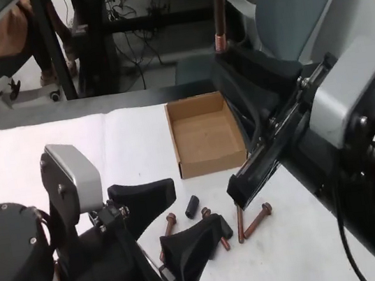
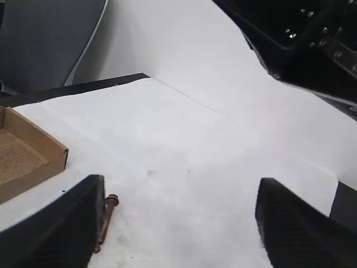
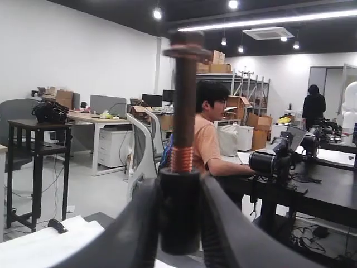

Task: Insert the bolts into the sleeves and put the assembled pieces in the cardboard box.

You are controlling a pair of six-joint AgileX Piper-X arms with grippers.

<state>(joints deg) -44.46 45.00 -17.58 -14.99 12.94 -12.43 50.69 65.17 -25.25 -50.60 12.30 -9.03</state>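
Observation:
My right gripper (image 1: 229,55) is raised just to the right of the cardboard box (image 1: 204,134). It is shut on a black sleeve (image 3: 179,209) with a copper bolt (image 3: 184,100) standing upright in it; this bolt (image 1: 217,9) sticks up above the fingers. My left gripper (image 1: 196,204) hangs open over the near part of the bench, above loose bolts (image 1: 256,221) and two black sleeves (image 1: 192,204). In the left wrist view its fingers (image 2: 56,229) are wide apart with nothing between them, and one bolt (image 2: 106,220) lies beside a finger, near the box's corner (image 2: 33,153).
The white bench cover (image 1: 131,142) stretches left of the box and beyond the parts. The right arm's body (image 2: 301,39) hangs over the bench on the right. Chairs and desk legs stand behind the bench's far edge.

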